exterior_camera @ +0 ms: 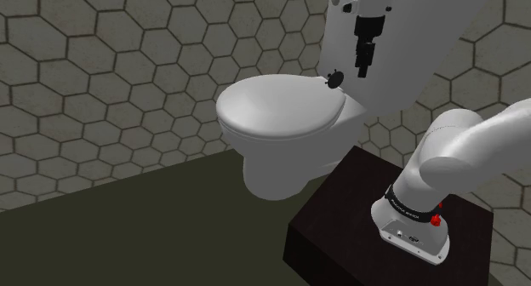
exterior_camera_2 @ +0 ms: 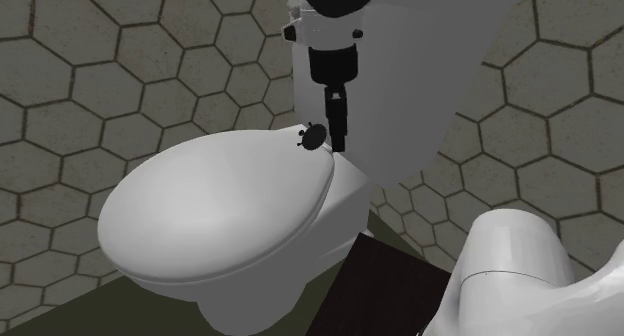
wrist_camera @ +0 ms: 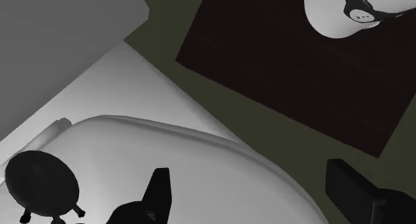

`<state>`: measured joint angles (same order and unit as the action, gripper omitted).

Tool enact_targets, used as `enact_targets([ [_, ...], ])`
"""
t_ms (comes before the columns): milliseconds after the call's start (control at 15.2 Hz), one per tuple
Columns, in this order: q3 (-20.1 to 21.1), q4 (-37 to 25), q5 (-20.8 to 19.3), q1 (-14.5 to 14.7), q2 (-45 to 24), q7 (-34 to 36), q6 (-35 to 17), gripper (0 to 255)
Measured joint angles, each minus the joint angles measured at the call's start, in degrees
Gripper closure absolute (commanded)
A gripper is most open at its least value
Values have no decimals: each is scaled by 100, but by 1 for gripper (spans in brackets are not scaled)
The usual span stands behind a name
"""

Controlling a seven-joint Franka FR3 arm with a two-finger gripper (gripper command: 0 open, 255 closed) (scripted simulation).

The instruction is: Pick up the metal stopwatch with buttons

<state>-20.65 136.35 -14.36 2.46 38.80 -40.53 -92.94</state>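
Note:
The stopwatch is a small, dark round disc with short button stubs. It lies on the back edge of the white toilet lid, close to the tank. My black gripper hangs just beside it, toward the shoulder view's right, a little above the lid. In the second exterior view the gripper stands right next to the stopwatch. From the wrist, the stopwatch lies well outside the gripper, beyond one finger. The fingers stand wide apart and open, with lid surface between them.
The white tank rises directly behind the gripper. The dark box stand with the arm's base sits beside the toilet bowl. Hexagon-tiled walls close the space; the floor is dark olive.

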Motion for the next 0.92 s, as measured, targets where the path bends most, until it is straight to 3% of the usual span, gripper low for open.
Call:
enact_targets([
  [528,-1127,-596,-452,486,-1319,-2270,-1075,0],
  [924,-1903,-1260,-164,904,-2604,-4098,-1925,0],
])
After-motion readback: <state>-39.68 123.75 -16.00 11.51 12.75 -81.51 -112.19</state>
